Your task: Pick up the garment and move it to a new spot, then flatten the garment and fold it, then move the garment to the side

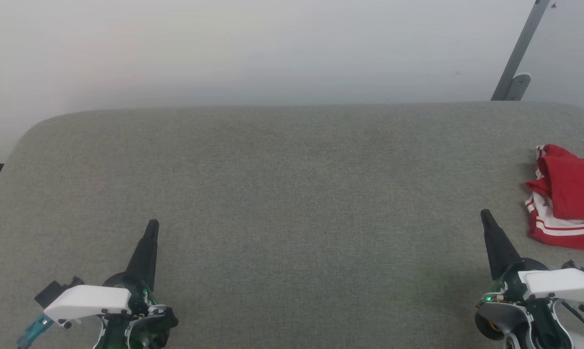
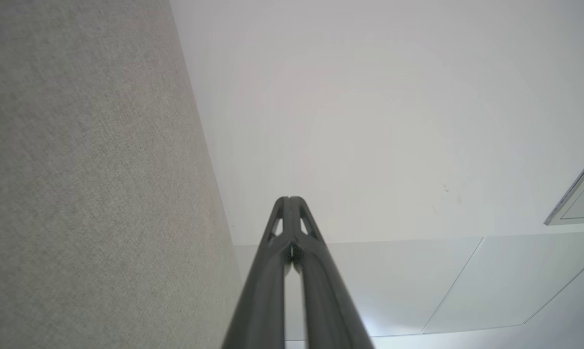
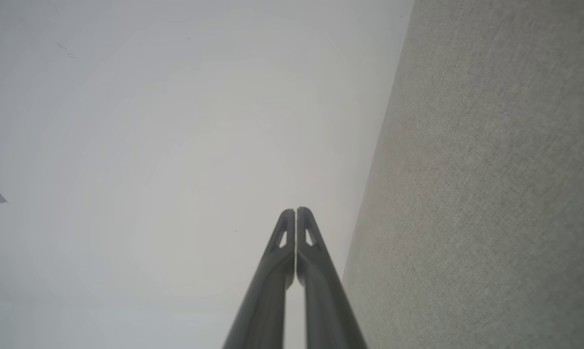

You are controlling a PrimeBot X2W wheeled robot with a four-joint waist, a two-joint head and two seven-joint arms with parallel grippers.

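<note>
and here, way over at the right edge of the head view: the garment [image 1: 566, 194], folded in a red stack on the grey fabric surface [image 1: 292, 184], white-and-red striped trim peeking out along its near side, partly cut off by the frame edge (full extent impossible to judge)

down at lower left, the left gripper [image 1: 152, 225] — dark fingers pressed together into a single point, aimed up the view toward the pale wall [image 1: 272, 48], nothing between them. same from the left wrist view: the left gripper [image 2: 290, 198] with tips meeting, just a thin slit lower down, nothing held, grey fabric along one side, white wall ahead

lower right, the right gripper [image 1: 486, 214] — same story, fingers closed tip to tip, empty, pointing up the view. near the garment but clear of it, a strip of bare fabric between the two. from the right wrist view, the right gripper [image 3: 296, 210] with tips touching, a hairline seam between the fingers, no cloth caught

well apart, those two grippers, a wide stretch of fabric between them. up in the far right corner, a grey metal bar [image 1: 520, 53] slanting against the wall
</note>
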